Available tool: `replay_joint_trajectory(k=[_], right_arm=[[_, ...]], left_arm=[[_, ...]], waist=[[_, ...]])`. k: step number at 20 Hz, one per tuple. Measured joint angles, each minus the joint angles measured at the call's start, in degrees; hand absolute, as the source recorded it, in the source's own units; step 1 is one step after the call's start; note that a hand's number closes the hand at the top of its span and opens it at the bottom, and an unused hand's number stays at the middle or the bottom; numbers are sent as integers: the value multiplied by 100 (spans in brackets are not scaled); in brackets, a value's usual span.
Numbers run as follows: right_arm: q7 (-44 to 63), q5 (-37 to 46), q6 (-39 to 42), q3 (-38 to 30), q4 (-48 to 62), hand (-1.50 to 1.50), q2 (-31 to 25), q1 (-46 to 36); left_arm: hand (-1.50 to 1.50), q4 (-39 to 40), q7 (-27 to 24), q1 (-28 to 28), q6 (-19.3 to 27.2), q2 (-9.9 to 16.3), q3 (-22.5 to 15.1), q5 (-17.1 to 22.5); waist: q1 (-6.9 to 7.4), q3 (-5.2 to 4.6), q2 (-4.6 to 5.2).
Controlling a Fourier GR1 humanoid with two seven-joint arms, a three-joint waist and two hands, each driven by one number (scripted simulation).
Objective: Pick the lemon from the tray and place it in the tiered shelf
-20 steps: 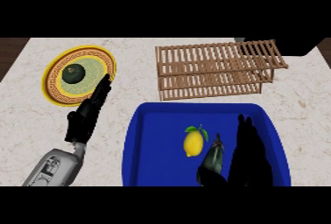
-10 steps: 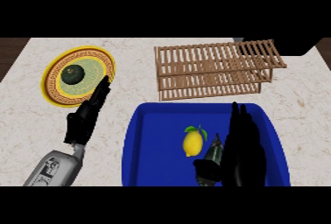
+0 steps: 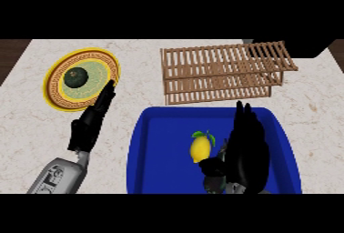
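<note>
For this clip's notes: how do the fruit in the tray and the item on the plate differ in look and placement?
The lemon is bright yellow and elongated with a green leaf; the item on the plate is dark green and round. The lemon lies in the blue tray, beside the right hand; the dark item sits mid-plate on the yellow plate, near the left hand's fingertips. Neither is held.

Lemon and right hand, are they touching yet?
Cannot tell. In the head view the right hand overlaps the lemon's edge on the blue tray; height is unreadable.
</note>
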Motion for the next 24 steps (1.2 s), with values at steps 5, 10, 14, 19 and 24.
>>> replay_joint_trajectory(k=[5,10,14,19,24], right_arm=[[-2,-64,-65,-44,262,-150,-1,-39],[-4,-156,-98,-156,465,-150,-2,-152],[-5,-228,-145,-100,622,-150,-2,-122],[-5,-299,-174,-167,846,-150,-4,-180],[-6,-329,-238,-223,1065,-150,-5,-256]], left_arm=[[0,34,31,-11,-35,1,43,-8],[0,-52,14,41,-103,46,89,1],[0,-31,-22,84,-145,24,108,9],[0,-74,29,79,-80,-57,77,-70],[0,-72,-8,102,-116,-65,120,-76]], waist=[[-13,2,2],[3,2,-6],[-14,2,-4],[-17,4,-4],[-11,4,-5]])
